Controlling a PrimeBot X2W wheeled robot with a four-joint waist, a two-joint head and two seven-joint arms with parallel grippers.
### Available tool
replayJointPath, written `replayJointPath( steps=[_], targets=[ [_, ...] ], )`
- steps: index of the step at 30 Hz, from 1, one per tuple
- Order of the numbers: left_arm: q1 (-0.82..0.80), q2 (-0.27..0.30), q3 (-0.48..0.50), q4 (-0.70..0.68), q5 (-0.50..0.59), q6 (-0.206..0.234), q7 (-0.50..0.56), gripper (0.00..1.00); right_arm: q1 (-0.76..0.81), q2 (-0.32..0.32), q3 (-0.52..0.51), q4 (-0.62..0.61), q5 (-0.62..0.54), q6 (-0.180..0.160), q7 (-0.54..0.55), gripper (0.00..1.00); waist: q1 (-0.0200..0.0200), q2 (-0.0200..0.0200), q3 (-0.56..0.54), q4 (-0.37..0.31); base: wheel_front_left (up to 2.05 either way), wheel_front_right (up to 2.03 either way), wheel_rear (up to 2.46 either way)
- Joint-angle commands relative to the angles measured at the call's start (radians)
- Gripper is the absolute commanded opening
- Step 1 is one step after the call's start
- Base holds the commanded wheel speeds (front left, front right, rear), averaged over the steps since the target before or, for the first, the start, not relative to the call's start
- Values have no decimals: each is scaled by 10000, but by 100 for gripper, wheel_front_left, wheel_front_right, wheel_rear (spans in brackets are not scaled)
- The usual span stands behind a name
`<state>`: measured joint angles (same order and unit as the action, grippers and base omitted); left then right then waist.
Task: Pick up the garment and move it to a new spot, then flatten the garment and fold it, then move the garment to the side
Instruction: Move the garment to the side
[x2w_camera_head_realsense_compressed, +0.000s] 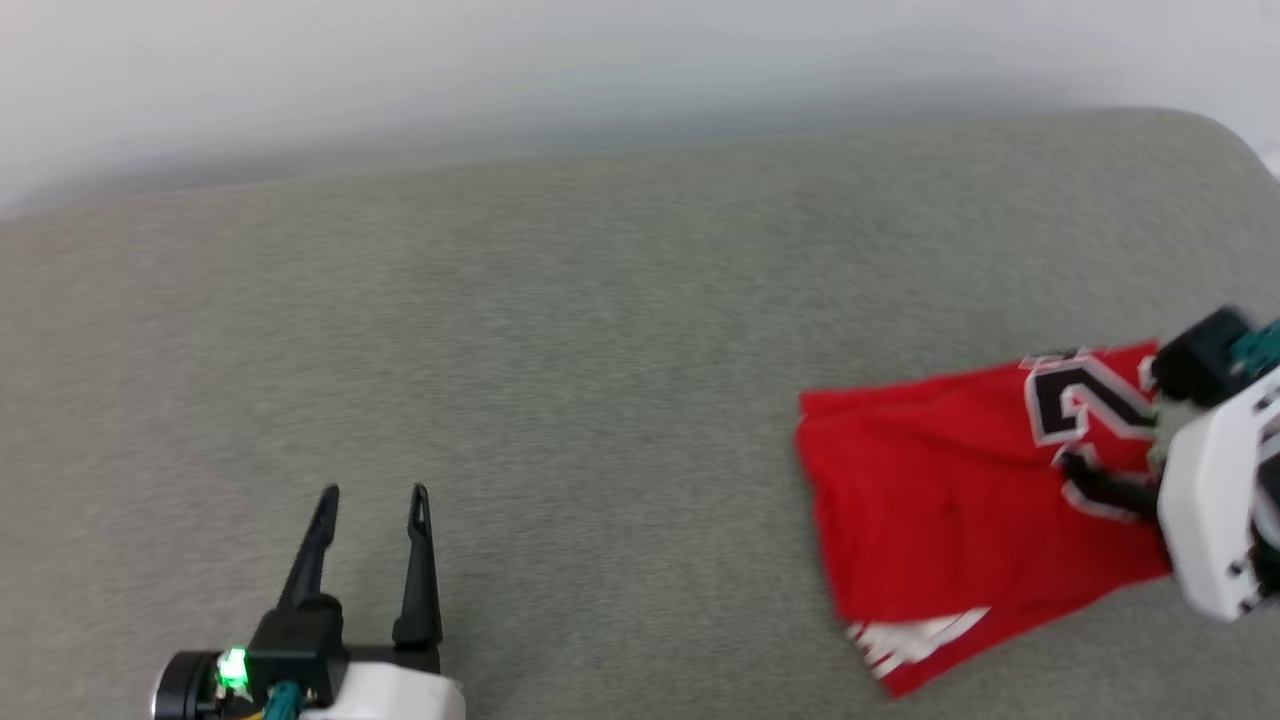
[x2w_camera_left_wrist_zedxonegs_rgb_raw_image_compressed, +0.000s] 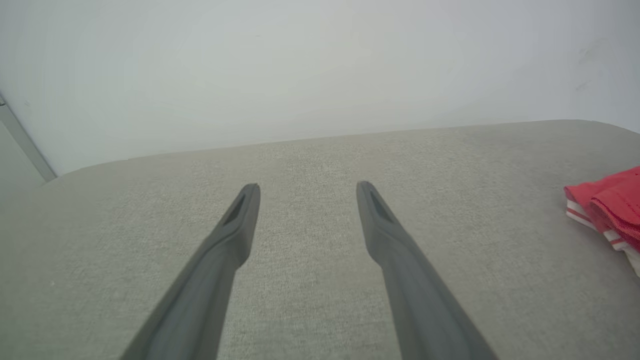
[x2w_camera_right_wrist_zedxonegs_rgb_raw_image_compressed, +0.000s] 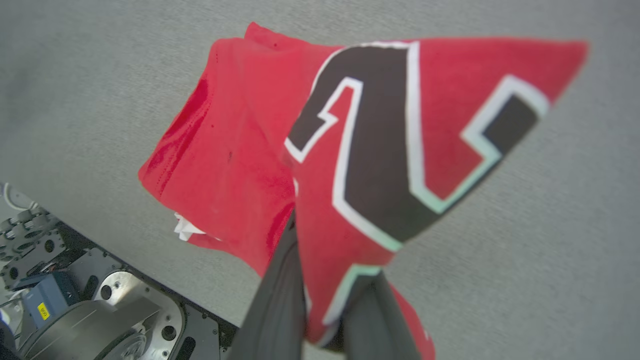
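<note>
Head view, nearest first: our left gripper (x2w_camera_head_realsense_compressed: 375, 492) sits at the lower left. Its two dark fingers are spread wide with nothing between them, and they point away from us over a grey cushion (x2w_camera_head_realsense_compressed: 600, 350). A green light glows at its wrist. The garment (x2w_camera_head_realsense_compressed: 940, 510) is well apart from this gripper, off to the right.

Further right, at the frame's edge, our right gripper (x2w_camera_head_realsense_compressed: 1078, 465) reaches in sideways from its white wrist. Its jaws are closed narrow on the red garment's right end, beside a black number (x2w_camera_head_realsense_compressed: 1075, 405) outlined in white. The garment's long axis runs left to right across the cushion, slightly tilted. Its free end points left, toward the middle of the cushion, and the pinched end is on the right. Red-and-white trim (x2w_camera_head_realsense_compressed: 915, 640) shows at the corner closest to us.

Right wrist view: the fingers (x2w_camera_right_wrist_zedxonegs_rgb_raw_image_compressed: 280, 300) rise from the bottom edge with red cloth clamped between them. The cloth drapes over the tips, so we cannot see them. The numbered panel lifts up toward the camera, blurred at its far corner, and the plain red part (x2w_camera_right_wrist_zedxonegs_rgb_raw_image_compressed: 225, 150) spreads beyond over the cushion. Our metal base (x2w_camera_right_wrist_zedxonegs_rgb_raw_image_compressed: 100, 310) shows at the lower left.

Left wrist view: the open fingers (x2w_camera_left_wrist_zedxonegs_rgb_raw_image_compressed: 235, 235) frame grey cushion, with a folded red edge (x2w_camera_left_wrist_zedxonegs_rgb_raw_image_compressed: 615, 205) at the far right.

Farthest back, the cushion's rounded edge meets a pale wall (x2w_camera_head_realsense_compressed: 500, 70).
</note>
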<state>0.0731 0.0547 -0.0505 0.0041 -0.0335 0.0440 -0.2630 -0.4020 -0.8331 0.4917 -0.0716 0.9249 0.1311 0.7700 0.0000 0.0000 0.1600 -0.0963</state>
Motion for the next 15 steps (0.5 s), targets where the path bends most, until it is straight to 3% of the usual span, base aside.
replayJointPath(
  steps=[1,8,15],
  targets=[
    [-241,27,95,-115,34,-14,-20,100,-449,-212,75,178,-175,-8,-151,0,0,0,593,-890,0,0,0],
    [-793,345,356,-648,211,-86,-22,100,-2172,-1064,394,1656,-1193,-8,-965,0,0,0,1944,-1926,0,0,0],
    [-1191,706,476,-1083,309,-171,-20,100,-3345,-1091,304,3425,-2021,-9,-1613,0,0,0,2908,-2105,0,0,0]
  ],
)
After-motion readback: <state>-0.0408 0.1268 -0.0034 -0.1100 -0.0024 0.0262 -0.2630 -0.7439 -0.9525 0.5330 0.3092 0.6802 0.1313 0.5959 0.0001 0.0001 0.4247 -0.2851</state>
